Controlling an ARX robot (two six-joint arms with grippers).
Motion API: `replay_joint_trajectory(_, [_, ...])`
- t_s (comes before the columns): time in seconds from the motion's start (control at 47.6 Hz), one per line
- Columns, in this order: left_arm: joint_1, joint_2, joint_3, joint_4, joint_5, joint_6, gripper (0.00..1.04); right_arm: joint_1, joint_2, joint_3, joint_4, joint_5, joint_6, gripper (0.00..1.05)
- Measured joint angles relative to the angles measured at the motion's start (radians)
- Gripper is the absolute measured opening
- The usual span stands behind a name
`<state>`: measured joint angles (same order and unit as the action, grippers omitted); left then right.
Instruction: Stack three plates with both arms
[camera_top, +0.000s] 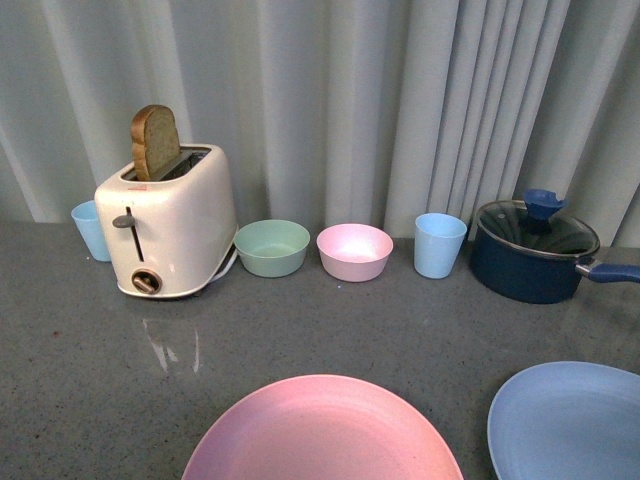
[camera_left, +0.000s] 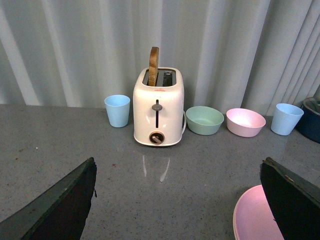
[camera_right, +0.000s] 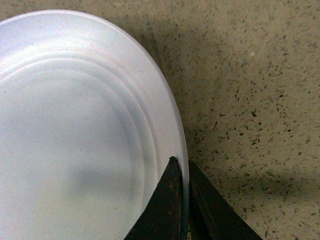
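The pink plate lies at the front middle of the grey table; part of it shows in the left wrist view. The light blue plate is at the front right. In the right wrist view my right gripper is shut on the light blue plate's rim, one finger above and one below. My left gripper is open and empty above the table, the pink plate beside one of its fingers. The beige-grey plate is out of view. Neither arm shows in the front view.
At the back stand a white toaster with a bread slice, a blue cup, a green bowl, a pink bowl, another blue cup and a dark blue lidded pot.
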<state>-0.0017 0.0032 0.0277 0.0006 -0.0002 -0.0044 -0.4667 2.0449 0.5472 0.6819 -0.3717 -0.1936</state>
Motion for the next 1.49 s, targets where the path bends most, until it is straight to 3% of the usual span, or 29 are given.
replay_joint_trajectory(0.294, [0.000, 0.000, 0.000, 0.000, 0.000, 0.000, 0.98, 0.008, -0.375, -0.085, -0.143, -0.142, 0.071, 0.03])
replay_joint_trajectory(0.441, [0.000, 0.000, 0.000, 0.000, 0.000, 0.000, 0.98, 0.129, -0.549, -0.103, -0.174, -0.169, 0.155, 0.03])
replay_joint_trajectory(0.567, [0.000, 0.000, 0.000, 0.000, 0.000, 0.000, 0.98, 0.295, -0.594, -0.100, -0.139, -0.111, 0.279, 0.03])
replay_joint_trajectory(0.735, [0.000, 0.000, 0.000, 0.000, 0.000, 0.000, 0.98, 0.528, -0.458, -0.057, -0.062, 0.010, 0.378, 0.03])
replay_joint_trajectory(0.924, [0.000, 0.000, 0.000, 0.000, 0.000, 0.000, 0.98, 0.680, -0.303, -0.019, -0.006, 0.040, 0.447, 0.03])
replay_joint_trajectory(1.113, [0.000, 0.000, 0.000, 0.000, 0.000, 0.000, 0.98, 0.739, -0.224, 0.010, -0.008, 0.068, 0.467, 0.03])
replay_joint_trajectory(1.491, [0.000, 0.000, 0.000, 0.000, 0.000, 0.000, 0.98, 0.753, -0.152, 0.027, -0.027, 0.059, 0.469, 0.03])
